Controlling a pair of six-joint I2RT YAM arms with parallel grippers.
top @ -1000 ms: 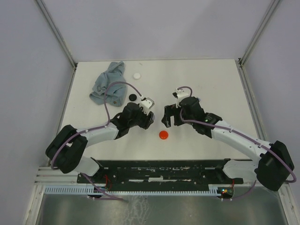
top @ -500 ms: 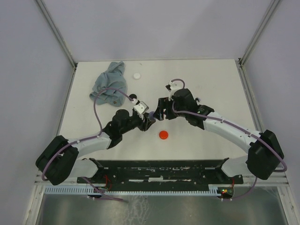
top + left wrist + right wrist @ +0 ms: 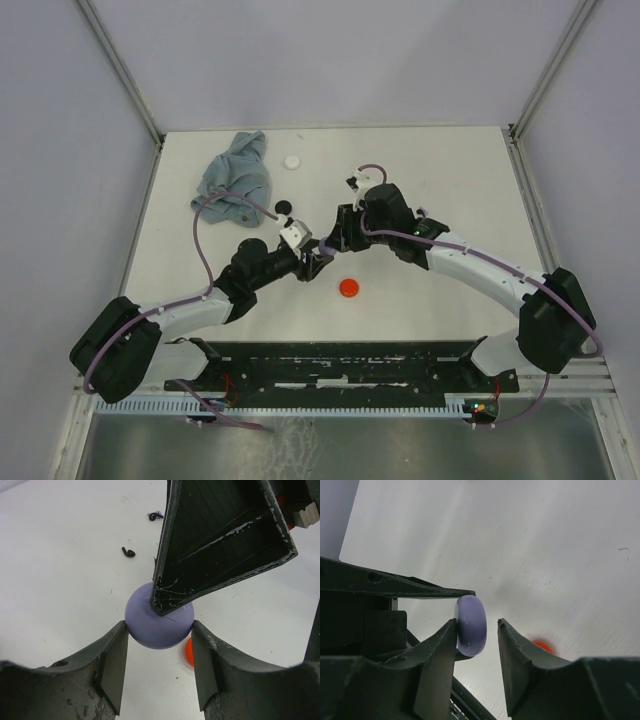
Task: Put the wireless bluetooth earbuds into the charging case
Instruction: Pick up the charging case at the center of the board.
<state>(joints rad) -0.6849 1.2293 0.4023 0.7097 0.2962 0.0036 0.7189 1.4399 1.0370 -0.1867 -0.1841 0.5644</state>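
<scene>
Case [image 3: 152, 629], lavender, closed, clamped in left pincer [image 3: 159, 631]; right pincer [image 3: 477, 624] straddles it.

A white table [image 3: 460, 170] filled the middle of the frame under even light, boxed by pale grey walls [image 3: 330, 60] at left, top and right, with aluminium posts [image 3: 120, 70] slanting from both upper corners.

The left gripper [image 3: 159, 626] pinches a lavender disc [image 3: 150, 622] between both fingers above the white table [image 3: 60, 590]. The right gripper's finger [image 3: 220, 535] touches the disc's top (a blurred red disc [image 3: 188, 652] lies beneath). A tiny black bit [image 3: 129, 552] lies beyond.
</scene>
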